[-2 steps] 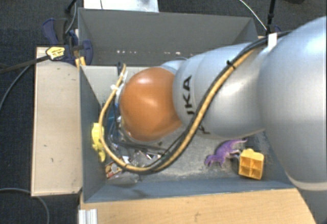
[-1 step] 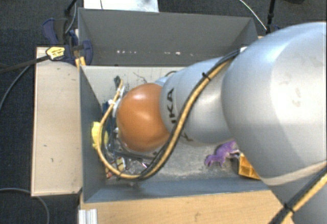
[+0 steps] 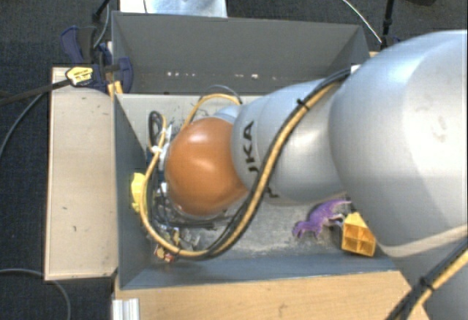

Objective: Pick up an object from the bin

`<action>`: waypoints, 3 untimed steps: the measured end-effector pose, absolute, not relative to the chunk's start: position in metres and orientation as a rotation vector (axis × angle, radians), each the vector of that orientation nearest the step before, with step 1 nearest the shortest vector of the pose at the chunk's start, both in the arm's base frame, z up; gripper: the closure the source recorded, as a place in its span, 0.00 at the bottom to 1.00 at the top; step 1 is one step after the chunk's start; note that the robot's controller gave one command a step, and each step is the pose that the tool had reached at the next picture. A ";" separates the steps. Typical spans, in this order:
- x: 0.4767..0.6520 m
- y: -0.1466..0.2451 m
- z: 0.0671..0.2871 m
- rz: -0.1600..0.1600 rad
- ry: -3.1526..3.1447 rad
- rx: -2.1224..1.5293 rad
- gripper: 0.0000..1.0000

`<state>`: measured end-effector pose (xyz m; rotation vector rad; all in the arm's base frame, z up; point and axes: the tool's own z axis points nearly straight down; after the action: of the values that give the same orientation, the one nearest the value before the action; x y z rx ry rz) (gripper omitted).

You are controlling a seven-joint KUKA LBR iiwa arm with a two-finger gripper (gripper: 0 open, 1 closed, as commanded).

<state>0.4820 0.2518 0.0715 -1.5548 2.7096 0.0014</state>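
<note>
Closest to the lens is the thick grey arm (image 3: 395, 143), which comes in from the right and covers much of the bin (image 3: 234, 55). At its wrist sits a round orange cover (image 3: 201, 165), with a yellow cable (image 3: 265, 172) looping along the arm and under the cover. The gripper (image 3: 183, 227) hangs low over the left part of the bin floor, mostly hidden beneath that cover; I cannot tell whether it is released or clenched, nor whether it grasps anything.

Nearest to it, a small yellow piece (image 3: 137, 191) lies against the bin's left wall, just beside the cover's edge; its shape is partly hidden. A black loop (image 3: 155, 123) shows by the left wall further back. A few tiny bits lie at the front left corner, too small to name.

Well apart, at the bin's front right, a purple toy figure (image 3: 322, 218) lies on the floor, and a yellow block (image 3: 358, 235) rests just beside it, against the arm's underside.
</note>
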 end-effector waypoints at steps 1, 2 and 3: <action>0.482 0.252 0.071 0.001 2.710 -1.554 1.00; 0.479 0.251 0.082 0.004 2.718 -1.558 1.00; 0.480 0.252 0.103 0.004 2.716 -1.555 1.00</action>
<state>0.4799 0.2516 0.1030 -1.5548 2.7160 0.0040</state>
